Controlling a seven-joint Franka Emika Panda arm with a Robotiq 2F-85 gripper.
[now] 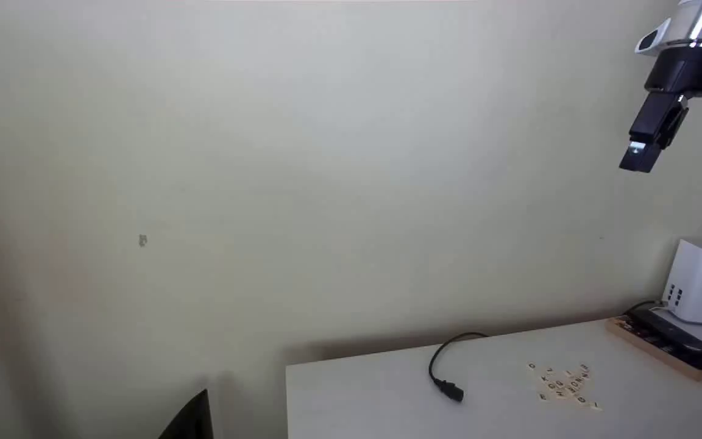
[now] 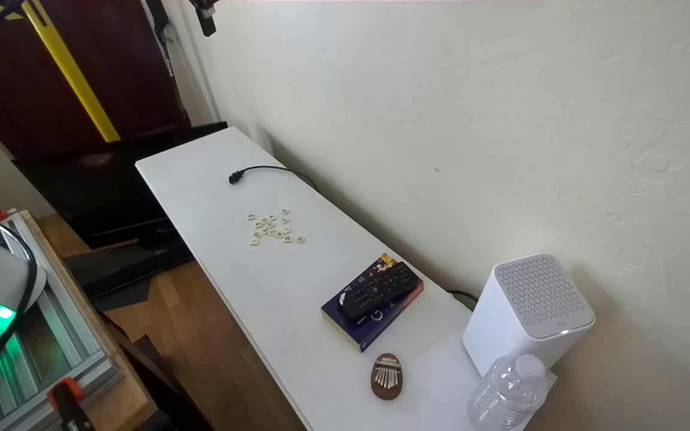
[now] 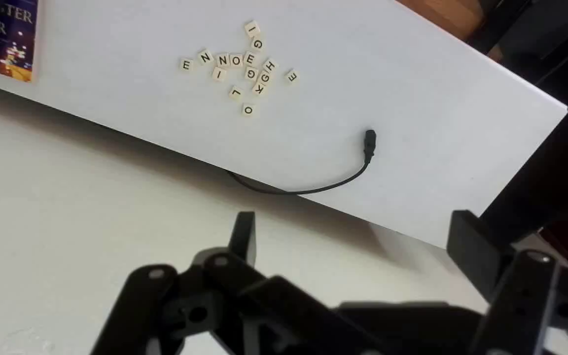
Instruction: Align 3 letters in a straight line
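The letters are tiny flat pale-tan tiles in a loose scatter on the white table. In the wrist view several lie near the top middle, among them an O tile [image 3: 236, 60], an L tile [image 3: 236, 92] and an E tile [image 3: 186, 64] at the left end. Some touch, others lie apart. The letters [image 1: 559, 384] also show small in an exterior view, and the same scatter of letters [image 2: 258, 225] shows in an exterior view. My gripper [image 3: 353, 234] is open and empty, its fingers wide apart. In an exterior view the gripper [image 1: 638, 160] hangs high above the table.
A thin black cable with a plug [image 3: 370, 143] lies near the letters. A book [image 2: 351, 335] with a remote [image 2: 378, 290] on it, a small brown kalimba [image 2: 387, 377], a white router [image 2: 524, 311] and a clear bottle [image 2: 507, 395] stand farther along. A wall [image 1: 326, 183] borders the table [image 1: 381, 390].
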